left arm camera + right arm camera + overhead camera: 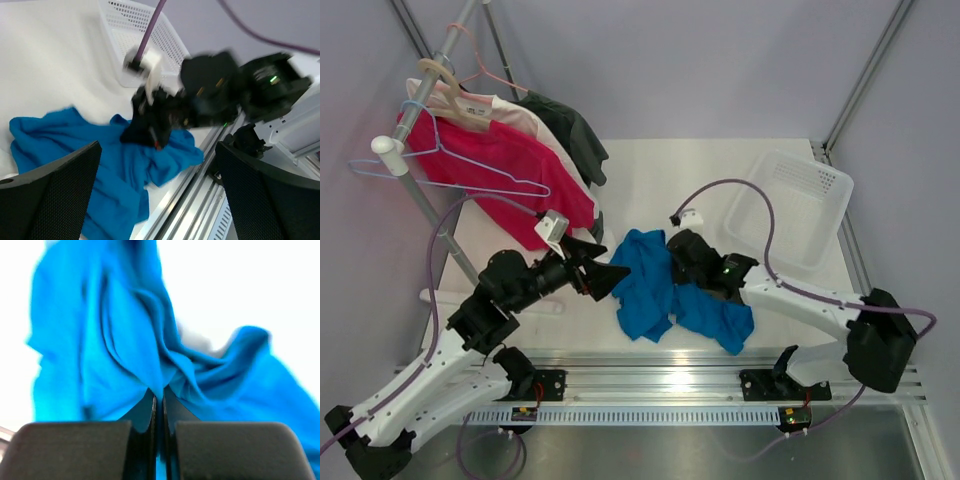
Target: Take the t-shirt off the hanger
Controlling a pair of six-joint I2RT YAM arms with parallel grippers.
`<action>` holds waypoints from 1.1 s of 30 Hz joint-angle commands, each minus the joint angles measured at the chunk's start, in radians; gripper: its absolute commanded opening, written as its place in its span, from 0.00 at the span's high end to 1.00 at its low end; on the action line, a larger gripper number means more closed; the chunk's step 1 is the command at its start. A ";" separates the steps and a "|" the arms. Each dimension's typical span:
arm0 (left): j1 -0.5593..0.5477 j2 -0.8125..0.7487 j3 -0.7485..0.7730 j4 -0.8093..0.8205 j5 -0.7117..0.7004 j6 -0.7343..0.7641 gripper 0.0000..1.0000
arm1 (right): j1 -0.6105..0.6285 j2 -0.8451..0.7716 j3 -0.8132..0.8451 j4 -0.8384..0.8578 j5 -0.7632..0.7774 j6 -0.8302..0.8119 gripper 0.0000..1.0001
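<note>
Shirt: the t-shirt (642,285) lay crumpled on the table (650,180) near the middle of the near edge, well apart from the hanger (535,186).
Hanger: it hung on the rack (420,195) over the far-left corner, in front of a pink shirt (500,160), with no blue cloth on it.
Right end effector (675,263): pinched narrow on a raised fold at the shirt's far-right side; the wrist view showed the jaws nearly together with cloth between them.
Left end effector (612,262): spread wide and empty, just beside the shirt's left side and pointing at it.
Stage: the removal looked done, with probably the carrying of the shirt, the release and retreat left.
Risk, snag: if the right arm pulled away before opening fully, the soft cloth would likely trail after it.
Risk, drop: a drag toward the near edge could slide the shirt onto the rail (650,365) or off the table.
Risk, clash: both end effectors were close across the same heap, so an inward move by either could bring them together.
Edges: the shirt's lower folds lay near the near edge, and a white basket (835,182) stood at the far-right corner.
Open room: the bare middle toward the far edge offered the safest way out, while the far-left corner was crowded by the rack and hanging clothes.
</note>
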 commanded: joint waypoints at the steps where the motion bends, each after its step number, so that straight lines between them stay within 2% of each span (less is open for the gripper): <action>1: -0.004 -0.013 -0.078 0.140 -0.043 -0.091 0.01 | -0.078 -0.151 0.180 -0.171 0.181 -0.058 1.00; 2: -0.004 -0.014 -0.093 0.143 -0.101 -0.100 0.01 | -0.086 -0.167 0.251 -0.188 0.199 -0.097 1.00; 5: -0.004 -0.014 -0.159 0.207 -0.129 -0.101 0.01 | -0.110 -0.225 0.402 -0.265 0.241 -0.176 1.00; 11: -0.007 0.079 -0.222 0.350 -0.021 -0.149 0.01 | -0.213 -0.241 0.617 -0.217 0.366 -0.334 1.00; 16: -0.026 0.167 -0.228 0.361 -0.002 -0.135 0.01 | -0.401 -0.141 0.860 -0.243 0.321 -0.387 1.00; 21: -0.055 0.152 -0.254 0.326 -0.005 -0.101 0.01 | -0.515 0.005 1.089 -0.308 0.319 -0.464 1.00; 26: -0.058 0.126 -0.244 0.274 -0.008 -0.104 0.01 | -0.578 0.059 1.139 -0.308 0.425 -0.519 1.00; 33: -0.058 0.090 -0.264 0.283 -0.007 -0.114 0.01 | -0.613 0.006 0.990 -0.155 0.534 -0.636 1.00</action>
